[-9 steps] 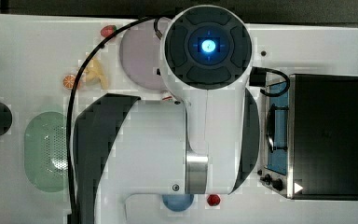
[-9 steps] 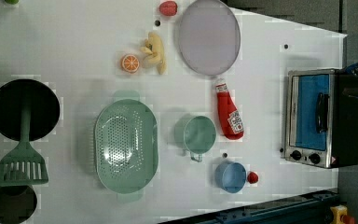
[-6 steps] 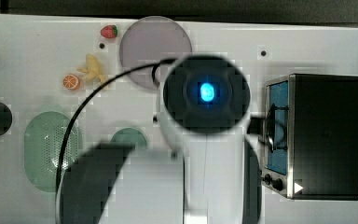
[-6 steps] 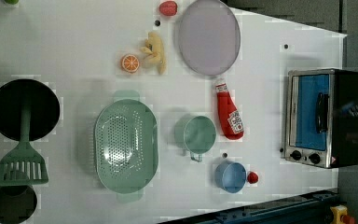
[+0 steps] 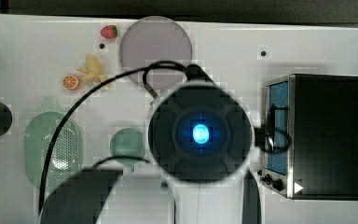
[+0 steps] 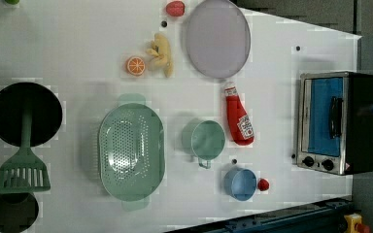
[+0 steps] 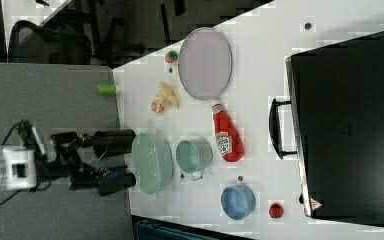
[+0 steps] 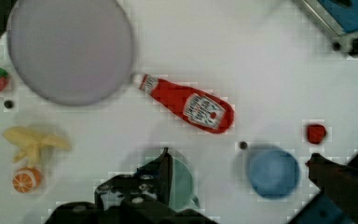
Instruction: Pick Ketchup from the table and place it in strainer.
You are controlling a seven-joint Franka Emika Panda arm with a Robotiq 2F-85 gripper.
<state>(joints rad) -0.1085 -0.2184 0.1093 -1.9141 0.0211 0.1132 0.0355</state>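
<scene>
In the left view, going from left to right, a black pan [image 6: 25, 114] holds the handle of a green spatula [image 6: 23, 171], and a dark pot [image 6: 12, 212] sits below it. Next is the strainer [image 6: 131, 151], with an orange slice [image 6: 135, 65] and a banana [image 6: 161, 49] above it. Then comes the green cup [image 6: 205, 140], just beside the ketchup bottle [image 6: 238, 118], which lies flat on the table [image 6: 77, 43] with its cap touching the grey plate [image 6: 217, 38]. Below are a blue bowl [image 6: 240, 183] and a small red fruit [image 6: 262, 184]. A toaster oven [image 6: 337, 122] stands at the right. In the wrist view the gripper [image 8: 237, 163] hangs above the cup and bowl, jaws spread wide, holding nothing.
</scene>
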